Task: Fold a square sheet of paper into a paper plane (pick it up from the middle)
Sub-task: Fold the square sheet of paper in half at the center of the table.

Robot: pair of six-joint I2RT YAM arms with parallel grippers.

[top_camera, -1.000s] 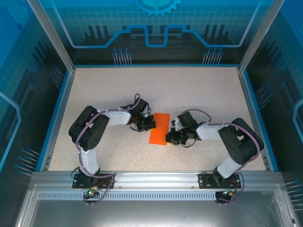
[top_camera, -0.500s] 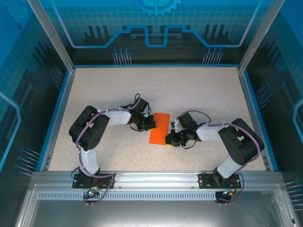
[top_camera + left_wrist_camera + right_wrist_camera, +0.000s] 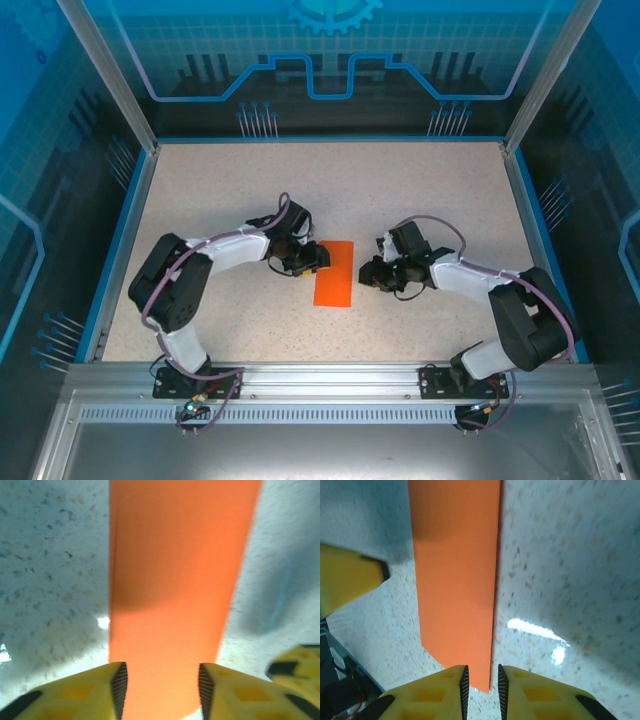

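Note:
The square sheet of paper (image 3: 334, 273) is bright orange and lies flat on the table, folded into a long narrow strip with one slanted end, not the pointed shape of a paper plane. My left gripper (image 3: 312, 258) sits at the strip's upper left edge. In the left wrist view its gripper (image 3: 162, 692) is open, and the paper (image 3: 175, 580) runs through the gap without being pinched. My right gripper (image 3: 368, 273) is just right of the strip. In the right wrist view that gripper (image 3: 481, 685) is open a narrow way, and the paper's (image 3: 457, 580) slanted corner reaches into the gap.
The speckled beige table (image 3: 430, 190) has a blue rim and glass walls around it. A yellow finger of the other arm (image 3: 350, 580) shows beside the strip, and likewise in the left wrist view (image 3: 295, 662). An aluminium rail (image 3: 330, 378) runs along the near edge.
Both grippers have opened and let go of the paper, which now lies flat. The right gripper has drawn back to the right, and the left arm has shifted slightly.

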